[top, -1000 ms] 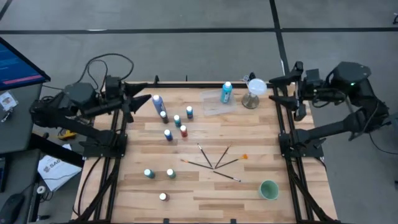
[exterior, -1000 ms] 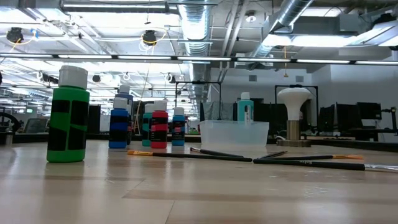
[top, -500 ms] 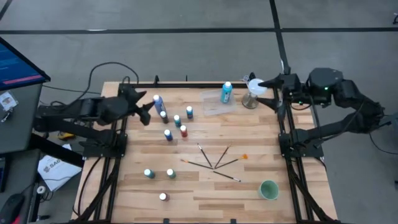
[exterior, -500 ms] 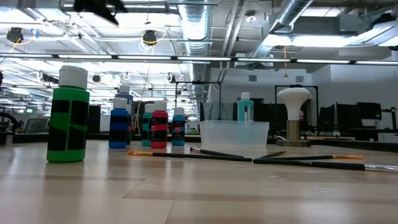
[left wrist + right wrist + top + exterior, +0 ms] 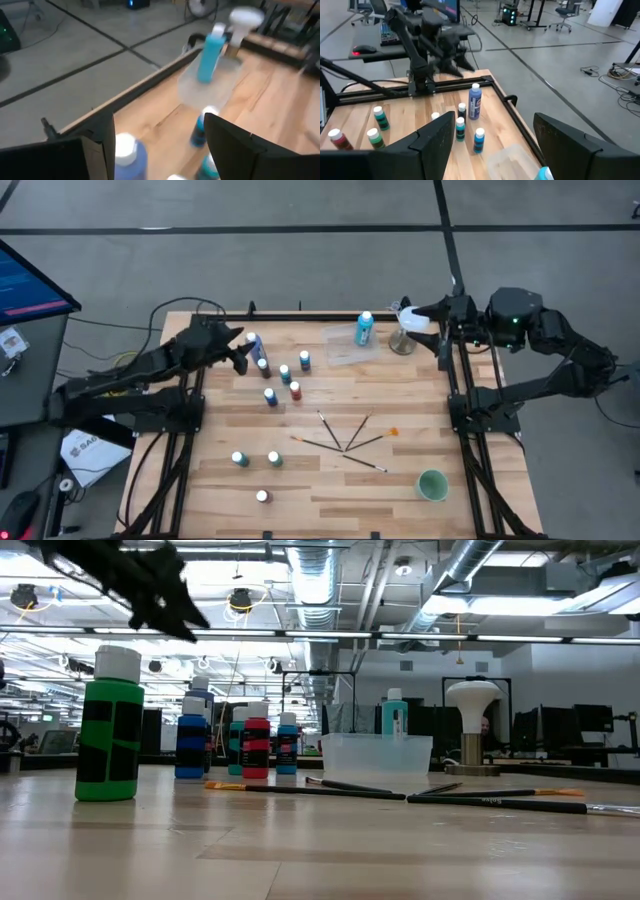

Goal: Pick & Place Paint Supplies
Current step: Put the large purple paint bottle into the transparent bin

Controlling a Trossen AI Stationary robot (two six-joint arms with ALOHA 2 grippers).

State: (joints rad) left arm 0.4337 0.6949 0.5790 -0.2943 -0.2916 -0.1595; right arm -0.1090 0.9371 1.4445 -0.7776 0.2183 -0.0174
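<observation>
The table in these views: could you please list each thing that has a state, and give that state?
Left gripper: open, empty, above the bottle cluster.
Right gripper: open, empty, by the white-topped stand.
Tall blue bottle: upright, capped.
Teal bottle: upright in clear tray.
Paintbrushes: lying flat.
Green cup: upright.

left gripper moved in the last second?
Yes. In the high view the left gripper has swung inward from the table's left edge toward the tall blue bottle, open and empty.
</observation>
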